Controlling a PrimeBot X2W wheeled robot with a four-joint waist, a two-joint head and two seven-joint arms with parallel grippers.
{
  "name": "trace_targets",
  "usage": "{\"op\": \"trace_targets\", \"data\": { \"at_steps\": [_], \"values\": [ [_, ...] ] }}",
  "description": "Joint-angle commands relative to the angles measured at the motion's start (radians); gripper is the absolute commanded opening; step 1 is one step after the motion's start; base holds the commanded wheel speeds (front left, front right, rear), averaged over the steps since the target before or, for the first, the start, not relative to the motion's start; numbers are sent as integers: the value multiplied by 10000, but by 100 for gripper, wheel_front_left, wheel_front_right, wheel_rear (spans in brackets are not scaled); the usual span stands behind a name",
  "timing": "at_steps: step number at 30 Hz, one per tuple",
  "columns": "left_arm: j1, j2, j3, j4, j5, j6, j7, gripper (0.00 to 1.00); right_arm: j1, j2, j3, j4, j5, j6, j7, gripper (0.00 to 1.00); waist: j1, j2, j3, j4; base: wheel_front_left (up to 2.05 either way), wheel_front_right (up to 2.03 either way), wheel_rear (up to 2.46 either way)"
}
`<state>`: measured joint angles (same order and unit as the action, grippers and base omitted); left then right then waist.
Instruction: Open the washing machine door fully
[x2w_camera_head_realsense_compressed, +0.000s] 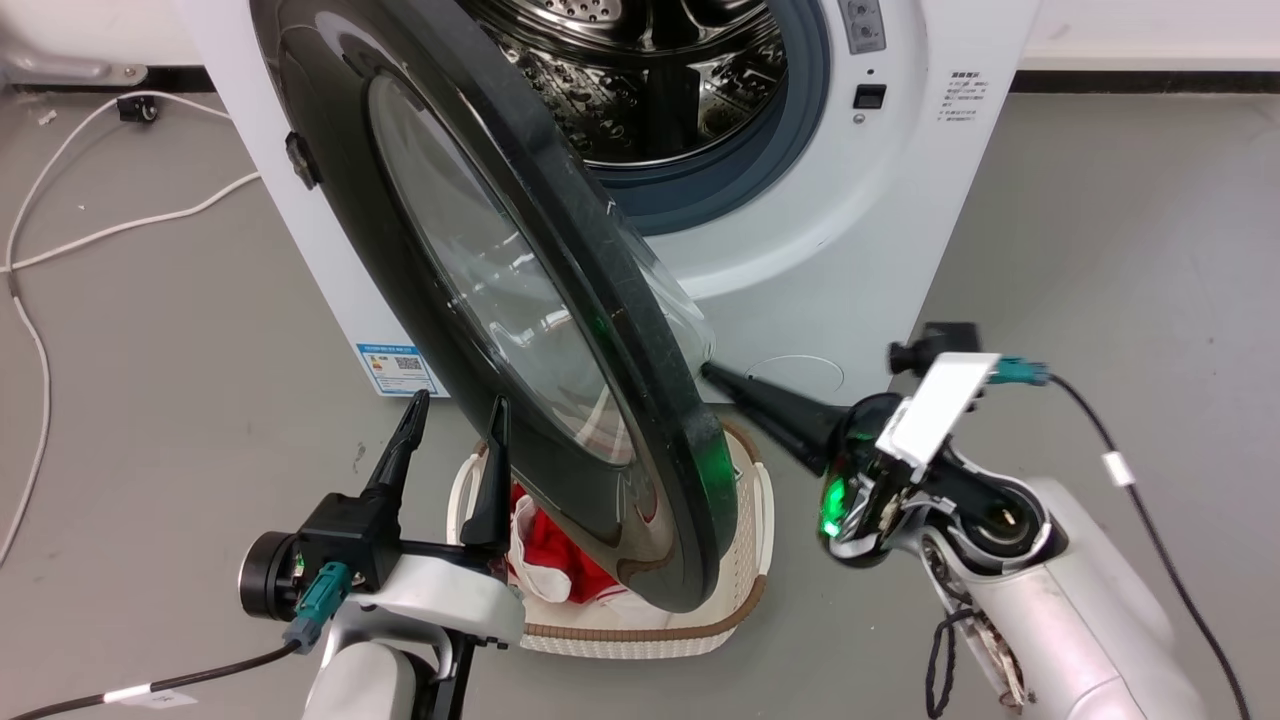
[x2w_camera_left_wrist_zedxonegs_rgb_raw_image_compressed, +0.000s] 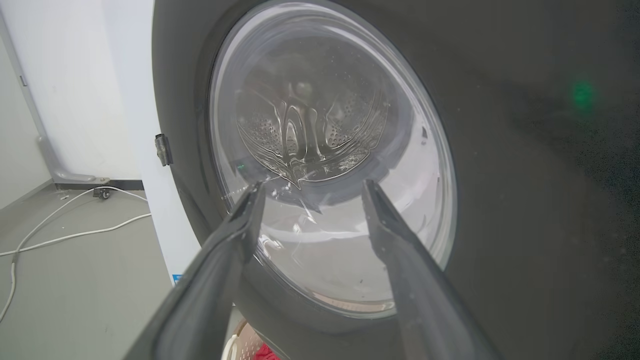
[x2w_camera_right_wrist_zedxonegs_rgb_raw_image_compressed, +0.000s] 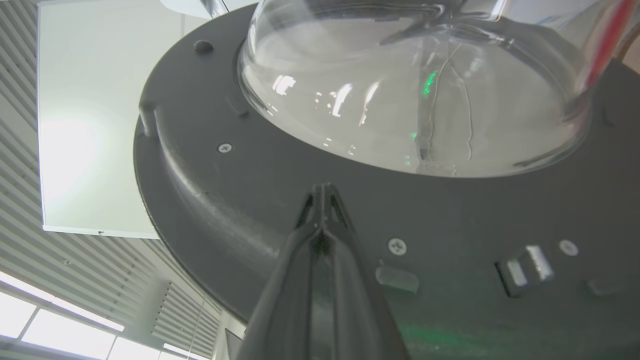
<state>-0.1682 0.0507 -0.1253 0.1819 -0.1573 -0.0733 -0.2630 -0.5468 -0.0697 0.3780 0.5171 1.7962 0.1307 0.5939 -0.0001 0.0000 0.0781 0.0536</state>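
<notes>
Right gripper (x2w_camera_head_realsense_compressed: 712, 372) closed, empty, tips at the inner face of the washing machine door (x2w_camera_head_realsense_compressed: 610, 320), below its glass. Left gripper (x2w_camera_head_realsense_compressed: 457, 415) open, empty, facing the outer face. Door stands partly open from the washing machine (x2w_camera_head_realsense_compressed: 860, 250), over a basket (x2w_camera_head_realsense_compressed: 748, 560).

Seen from below, the right gripper (x2w_camera_right_wrist_zedxonegs_rgb_raw_image_compressed: 324, 191) points at the dark inner face of the door (x2w_camera_right_wrist_zedxonegs_rgb_raw_image_compressed: 240, 200), its two fingers pressed together with no gap between them. The tips appear to meet the plastic, though contact is hard to confirm. Above them bulges the clear glass bowl (x2w_camera_right_wrist_zedxonegs_rgb_raw_image_compressed: 400, 90), flecked with green and white reflections. A screw (x2w_camera_right_wrist_zedxonegs_rgb_raw_image_compressed: 397, 246) sits just right of the fingers, a metal catch (x2w_camera_right_wrist_zedxonegs_rgb_raw_image_compressed: 530, 262) farther right. A pale ceiling panel (x2w_camera_right_wrist_zedxonegs_rgb_raw_image_compressed: 90, 125) and slats (x2w_camera_right_wrist_zedxonegs_rgb_raw_image_compressed: 20, 215) lie beyond the door's rim.
</notes>
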Motion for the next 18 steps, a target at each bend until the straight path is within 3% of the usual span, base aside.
{"op": "trace_targets", "data": {
  "at_steps": [1,9,18],
  "values": [
    [109,-10,3,22,-30,54,-26,100,208,-96,-165,-123,-268,0,-573,0,1,0,-51,-33,0,0,0],
    [334,-8,106,147,-34,118,-26,100,1024,-487,-1425,-629,-1421,0,-3998,0,1,0,-368,-195,0,0,0],
    [643,-10,324,287,-18,211,-26,100,2942,-1022,-2776,-1950,-1757,0,-6013,0,1,0,-629,-411,0,0,0]
  ]
}}
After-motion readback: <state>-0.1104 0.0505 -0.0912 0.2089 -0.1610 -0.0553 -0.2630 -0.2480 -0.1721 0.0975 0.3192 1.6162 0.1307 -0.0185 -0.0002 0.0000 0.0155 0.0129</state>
